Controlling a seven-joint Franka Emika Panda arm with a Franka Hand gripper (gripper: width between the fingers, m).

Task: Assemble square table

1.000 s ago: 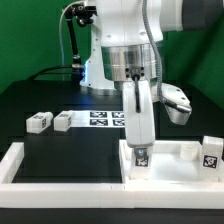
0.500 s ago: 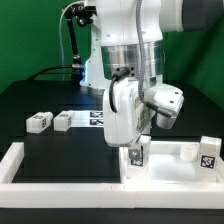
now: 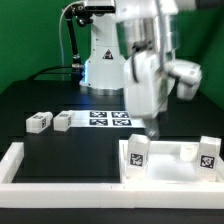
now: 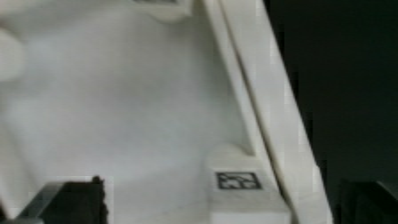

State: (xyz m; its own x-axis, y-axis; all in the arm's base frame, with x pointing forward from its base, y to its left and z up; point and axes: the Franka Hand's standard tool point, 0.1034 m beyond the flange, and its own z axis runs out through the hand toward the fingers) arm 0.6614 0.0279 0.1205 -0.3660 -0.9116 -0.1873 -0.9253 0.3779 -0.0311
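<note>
While the gripper (image 3: 152,125) hangs open and empty above the square panel (image 3: 165,162), wedged against the white bars (image 3: 50,172), likely for bracing, two leg blocks stand upright at its corners. Two loose leg blocks (image 3: 39,121) wait on the counter (image 3: 70,148).

Blur smears the arm (image 3: 148,80) and jaws; the square panel (image 3: 170,172) overruns the exterior view's right edge.

You see a plain green backdrop (image 3: 30,40) behind, a black table (image 3: 45,100) in front of it, white bars (image 3: 60,182) framing its near edge
</note>
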